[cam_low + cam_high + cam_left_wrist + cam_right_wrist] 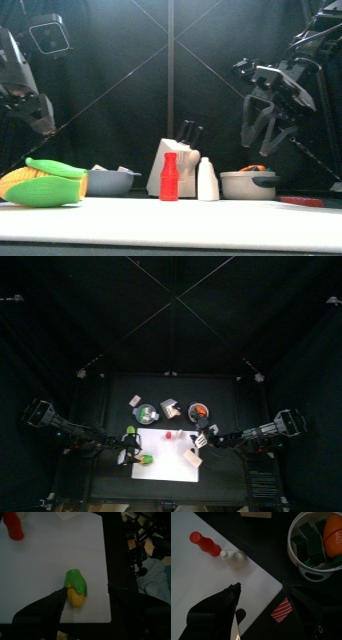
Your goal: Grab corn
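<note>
The corn (75, 589) is a small cob with yellow kernels and a bright green husk. It lies on the white mat (40, 567) near the mat's left edge, and also shows in the front view (40, 185) and the top view (147, 457). My left gripper (87, 592) hangs open just above it, with both jaw tips higher than the cob, not touching. In the front view the left gripper (34, 115) is well above the corn. My right gripper (261, 587) is open and empty over the mat's right edge, also high in the front view (267, 130).
On the mat near its back edge stand a red bottle (170, 175) and a white bottle (207, 180), and behind the mat a knife block (174, 158), a grey bowl (110, 181) and a pot of food (314, 542). A red-and-white striped piece (282, 609) lies off the mat's right edge.
</note>
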